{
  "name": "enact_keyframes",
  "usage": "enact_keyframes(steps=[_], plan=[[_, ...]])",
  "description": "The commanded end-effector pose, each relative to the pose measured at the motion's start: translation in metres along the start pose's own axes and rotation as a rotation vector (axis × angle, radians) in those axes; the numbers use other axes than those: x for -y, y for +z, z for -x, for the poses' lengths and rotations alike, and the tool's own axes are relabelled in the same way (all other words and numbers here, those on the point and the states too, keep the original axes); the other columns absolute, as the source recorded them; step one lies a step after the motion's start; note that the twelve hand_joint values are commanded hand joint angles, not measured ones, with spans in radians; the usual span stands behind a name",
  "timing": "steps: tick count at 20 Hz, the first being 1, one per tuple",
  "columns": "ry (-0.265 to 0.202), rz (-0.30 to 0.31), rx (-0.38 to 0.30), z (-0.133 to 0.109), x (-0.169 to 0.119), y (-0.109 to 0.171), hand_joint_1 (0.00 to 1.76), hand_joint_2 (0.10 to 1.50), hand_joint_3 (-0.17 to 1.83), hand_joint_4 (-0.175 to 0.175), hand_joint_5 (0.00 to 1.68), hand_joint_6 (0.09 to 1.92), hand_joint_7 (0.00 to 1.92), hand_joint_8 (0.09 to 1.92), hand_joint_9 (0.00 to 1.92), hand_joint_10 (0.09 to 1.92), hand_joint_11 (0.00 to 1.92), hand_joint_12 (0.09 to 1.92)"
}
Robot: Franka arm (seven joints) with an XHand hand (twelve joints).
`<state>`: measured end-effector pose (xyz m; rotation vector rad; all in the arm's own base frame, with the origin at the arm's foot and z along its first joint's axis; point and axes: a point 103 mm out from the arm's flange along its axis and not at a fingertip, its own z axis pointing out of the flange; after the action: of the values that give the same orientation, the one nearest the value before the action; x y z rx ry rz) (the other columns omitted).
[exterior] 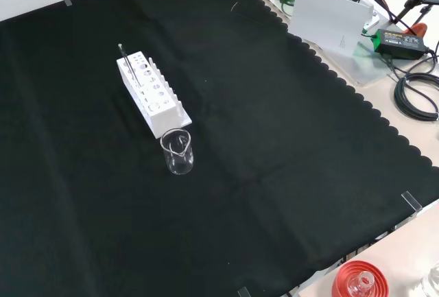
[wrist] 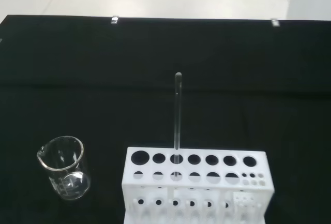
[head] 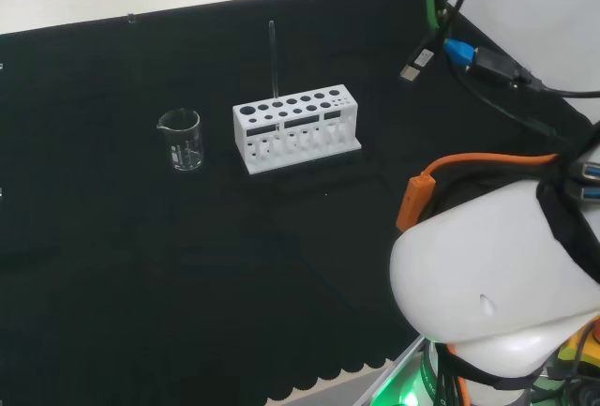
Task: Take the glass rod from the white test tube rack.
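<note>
Hand's state: cannot tell; glass rod (wrist: 177,115) stands upright in white test tube rack (wrist: 196,182); beaker (wrist: 64,168) at rack's nine o'clock, head view.

Bench under black cloth (head: 187,265). On it: white rack (head: 296,128) (exterior: 152,93) (wrist: 196,185), clear beaker (head: 181,140) (exterior: 178,151) (wrist: 64,168) just beside the rack, not touching.

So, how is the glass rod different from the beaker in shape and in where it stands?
The glass rod is thin and tall, while the beaker is short and wide with a pouring lip. The glass rod stands upright in a hole of the white test tube rack; the beaker stands on the black cloth beside the rack, apart from it. Both are clear glass and upright.
</note>
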<state>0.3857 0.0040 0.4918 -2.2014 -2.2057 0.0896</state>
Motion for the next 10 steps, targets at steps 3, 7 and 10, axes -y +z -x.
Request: enact_keyframes(steps=[3,7,10], plan=[[-0.072,-0.013,-0.007,-0.008,-0.049,0.029,0.57,1.09,-0.17,-0.076,0.36,0.24,0.53,0.82,0.74,0.76,0.61,1.32],[-0.091,-0.033,-0.026,-0.011,-0.065,0.048,0.59,1.09,-0.17,-0.077,0.3,0.45,0.55,0.82,0.76,0.74,0.62,1.32],[-0.102,-0.053,-0.026,-0.016,-0.077,0.062,0.6,1.09,-0.17,-0.078,0.3,0.48,0.57,0.82,0.77,0.74,0.63,1.32]])
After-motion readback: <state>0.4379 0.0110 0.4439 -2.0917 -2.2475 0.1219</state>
